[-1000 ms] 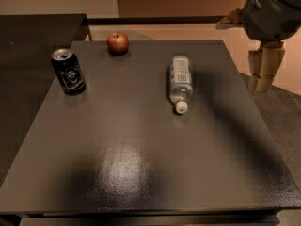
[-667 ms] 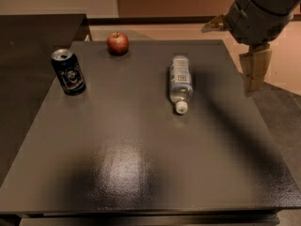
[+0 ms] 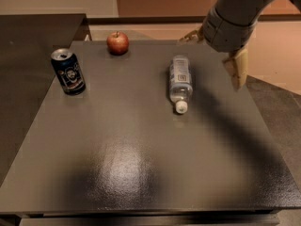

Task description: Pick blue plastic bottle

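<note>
camera view
table: dark grey top [image 3: 141, 173], matt with a dull sheen near the front; all three items set on the far half.
blue plastic bottle: [image 3: 180, 81] lying on its side right of centre, base toward the far edge, white cap [image 3: 181, 107] pointing at the near edge, pale label facing up. not touched by anything.
reason for lie: laid flat rather than stood up, so the long clear body is offered from above; judged free to roll sideways if nudged.
gripper: [image 3: 214, 55] raised over the far right part of the table, beyond and to the right of the bottle, apart from it.
claw state: spread wide and empty; one tan finger [image 3: 237, 72] hanging down at the right, the other tip showing left of the grey wrist.
reason for posture: judged an approach stance, opened to straddle the bottle across its narrow width.
can: [image 3: 68, 72] dark, upright, on the left side, well apart from the bottle; not the target.
apple: [image 3: 117, 43] red, near the far edge, left of the bottle and well apart from it.
step in hand: reach only; grasp not yet made.
next move: judged to call for a shift left and down onto the label section, jaws set across the long axis.
risk: a glancing touch on the round side, sending the bottle rolling.
</note>
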Tool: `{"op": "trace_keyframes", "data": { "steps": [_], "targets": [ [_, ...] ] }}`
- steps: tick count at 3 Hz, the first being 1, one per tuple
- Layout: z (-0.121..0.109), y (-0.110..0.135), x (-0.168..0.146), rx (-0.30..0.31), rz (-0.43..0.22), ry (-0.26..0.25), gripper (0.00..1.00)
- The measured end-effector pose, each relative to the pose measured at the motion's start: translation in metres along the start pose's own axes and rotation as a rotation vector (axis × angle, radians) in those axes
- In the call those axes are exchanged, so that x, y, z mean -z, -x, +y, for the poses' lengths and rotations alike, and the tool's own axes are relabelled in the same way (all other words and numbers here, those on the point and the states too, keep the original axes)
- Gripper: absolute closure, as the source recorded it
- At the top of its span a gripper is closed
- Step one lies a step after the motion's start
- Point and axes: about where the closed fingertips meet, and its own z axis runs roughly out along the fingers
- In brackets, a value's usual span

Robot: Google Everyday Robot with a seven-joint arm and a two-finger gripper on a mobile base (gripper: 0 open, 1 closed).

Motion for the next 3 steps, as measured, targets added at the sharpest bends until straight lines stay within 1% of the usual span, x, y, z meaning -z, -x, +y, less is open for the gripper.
{"op": "trace_keyframes", "data": {
  "steps": [1, 2, 3],
  "targets": [
    [-0.016, -0.001, -0.021, 0.11, -0.01, 0.042, 0.0],
    [-0.03, 0.002, -0.038, 0.183, -0.033, 0.062, 0.0],
    [-0.035, 0.005, -0.06, 0.207, -0.066, 0.078, 0.0]
  ]
}}
